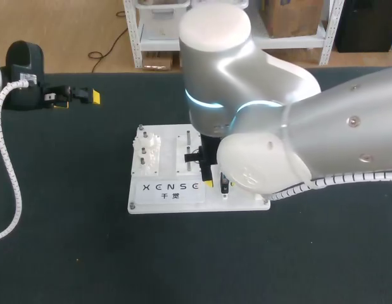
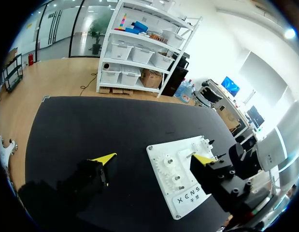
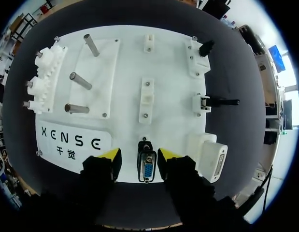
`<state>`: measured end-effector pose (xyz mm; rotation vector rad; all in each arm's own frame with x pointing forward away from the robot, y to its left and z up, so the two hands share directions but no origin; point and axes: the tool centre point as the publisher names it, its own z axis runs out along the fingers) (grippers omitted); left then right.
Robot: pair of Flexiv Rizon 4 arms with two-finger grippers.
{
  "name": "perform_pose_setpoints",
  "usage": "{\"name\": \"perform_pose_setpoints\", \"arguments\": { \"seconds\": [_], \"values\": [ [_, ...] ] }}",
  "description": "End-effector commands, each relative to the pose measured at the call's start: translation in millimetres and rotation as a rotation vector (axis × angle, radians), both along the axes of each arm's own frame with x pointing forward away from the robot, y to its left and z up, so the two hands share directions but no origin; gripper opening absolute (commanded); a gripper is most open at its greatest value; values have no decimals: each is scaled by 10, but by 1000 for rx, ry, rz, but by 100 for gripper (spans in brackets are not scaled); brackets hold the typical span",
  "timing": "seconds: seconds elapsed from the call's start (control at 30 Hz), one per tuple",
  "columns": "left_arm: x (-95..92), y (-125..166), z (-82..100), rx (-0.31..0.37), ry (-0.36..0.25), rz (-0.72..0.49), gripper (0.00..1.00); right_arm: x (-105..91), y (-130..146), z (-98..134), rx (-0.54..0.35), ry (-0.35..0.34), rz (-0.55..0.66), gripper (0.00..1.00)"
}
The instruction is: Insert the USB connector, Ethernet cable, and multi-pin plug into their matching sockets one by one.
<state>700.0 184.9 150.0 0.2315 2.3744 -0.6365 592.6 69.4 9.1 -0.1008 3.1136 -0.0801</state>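
In the right wrist view the multi-pin plug (image 3: 147,166), black with a blue face, lies at the front edge of the white board (image 3: 120,63). My right gripper (image 3: 139,155) straddles it, open: one finger sits close against the plug and the other stands a little off it. Beside the gripper is a white socket block (image 3: 209,154). Farther ahead on that side lie the Ethernet plug (image 3: 207,102) with its black cable and the black USB connector (image 3: 206,47). My left gripper (image 2: 153,159) is open and empty above the dark table, short of the board (image 2: 180,169).
The board (image 1: 170,190) carries white gears (image 3: 43,77) and three metal pegs (image 3: 79,79) on the side away from the plugs. Two small white sockets (image 3: 147,99) sit along its middle. My right arm (image 1: 278,126) hides much of the board from above. My left gripper (image 1: 78,98) rests far back left.
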Motion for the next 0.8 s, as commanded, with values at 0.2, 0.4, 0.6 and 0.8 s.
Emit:
{"name": "perform_pose_setpoints", "arguments": {
  "seconds": [0.2, 0.4, 0.6, 0.8],
  "values": [
    [0, 0, 0, 0, 0, 0, 100, -34, -59, -2, 32, -12, -17, 28],
    [0, 0, 0, 0, 0, 0, 100, -33, -65, 11, 40, -17, -23, 26],
    [0, 0, 0, 0, 0, 0, 100, -54, -64, 25, 44, -20, -29, 0],
    [0, 0, 0, 0, 0, 0, 100, -61, -82, 23, 60, -13, -30, 0]
  ]
}}
